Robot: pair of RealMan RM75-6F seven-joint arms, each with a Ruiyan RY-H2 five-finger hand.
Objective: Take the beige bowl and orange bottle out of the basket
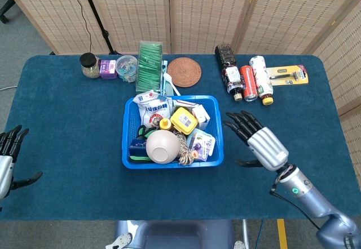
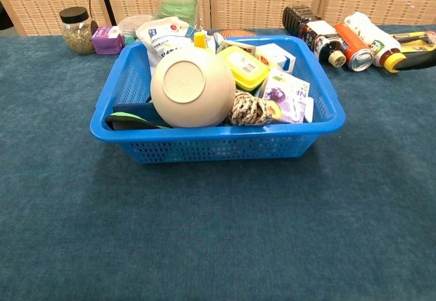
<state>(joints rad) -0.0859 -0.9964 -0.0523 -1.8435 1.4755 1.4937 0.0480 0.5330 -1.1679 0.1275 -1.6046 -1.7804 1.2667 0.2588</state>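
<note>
Beige bowl (image 1: 163, 146) sat upside down at the basket's (image 1: 172, 163) near edge. Right hand (image 1: 263, 146) hovered spread just right; I'd come over the rim and grip the dome.

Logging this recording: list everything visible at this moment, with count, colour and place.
basket: 1, blue, table centre
beige bowl: 1, tipped in the basket's front
orange bottle: 1, only its cap shows, behind the bowl
white pouch: 1, basket's rear left
yellow box: 1, basket's middle
rope coil: 1, tan, right of the bowl
jar: 1, dark lid, far left
green box: 1, behind the basket
woven coaster: 1, brown, beside it
bottles and can: 3, lying far right
razor pack: 1, yellow, beside them
left robot hand: open, left table edge
right robot hand: open, right of the basket
</note>
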